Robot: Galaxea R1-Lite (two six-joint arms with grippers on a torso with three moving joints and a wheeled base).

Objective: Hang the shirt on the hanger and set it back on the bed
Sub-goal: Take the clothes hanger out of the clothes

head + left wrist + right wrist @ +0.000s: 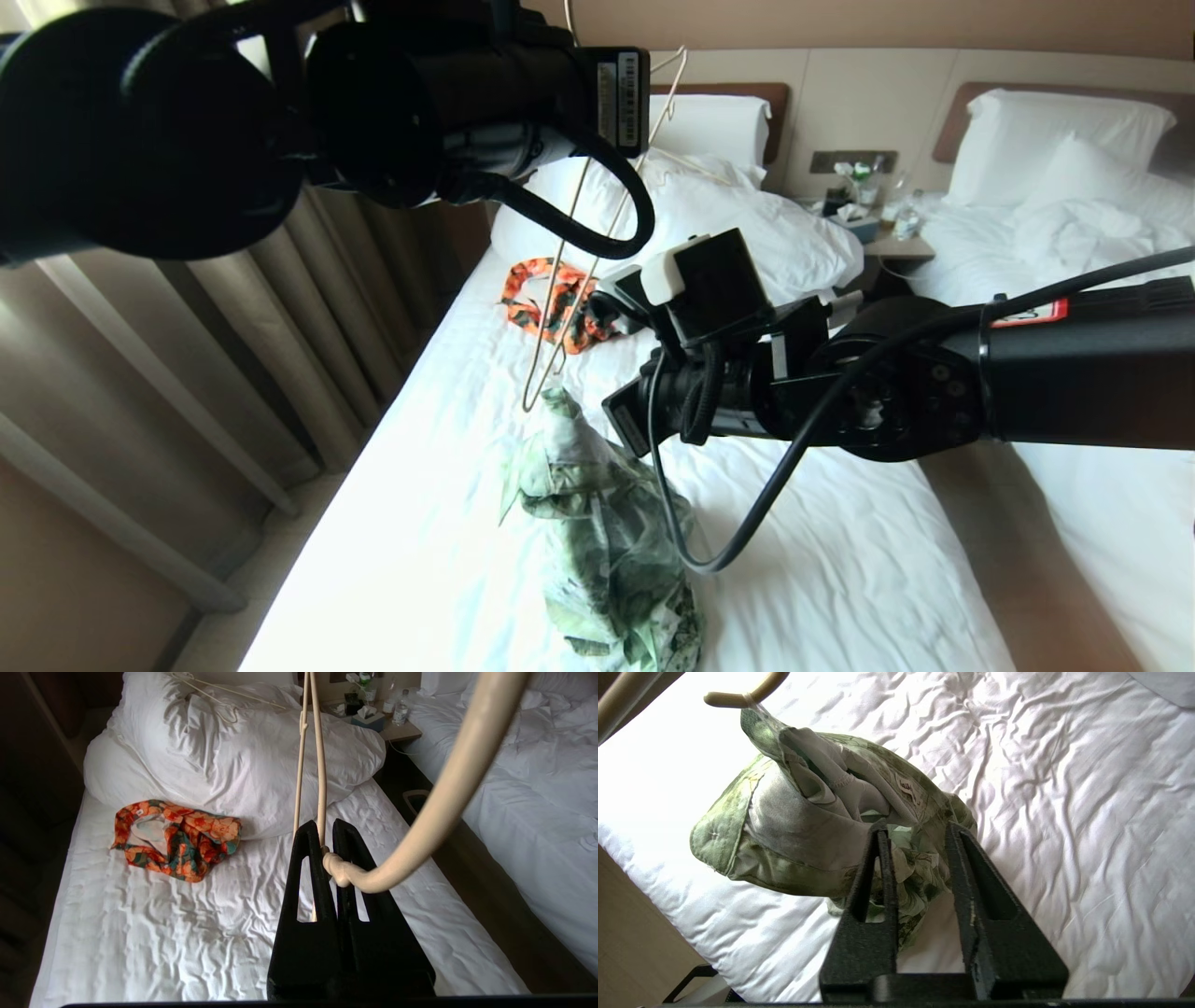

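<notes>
Left tool [327, 835] clamps the hanger [569, 271] aloft; its lower tip has snagged the shirt [597, 532], heaped on the bed [840, 560] at six o'clock. Right tool [915, 828] gapes apart over the collar. I'd say threading's barely begun, setting down remains

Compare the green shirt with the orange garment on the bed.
The shirt is green and leafy; the orange garment has an orange floral print. The shirt's tip is lifted on the hanger; the orange garment lies flat near the pillow. Both are crumpled on the bed.
</notes>
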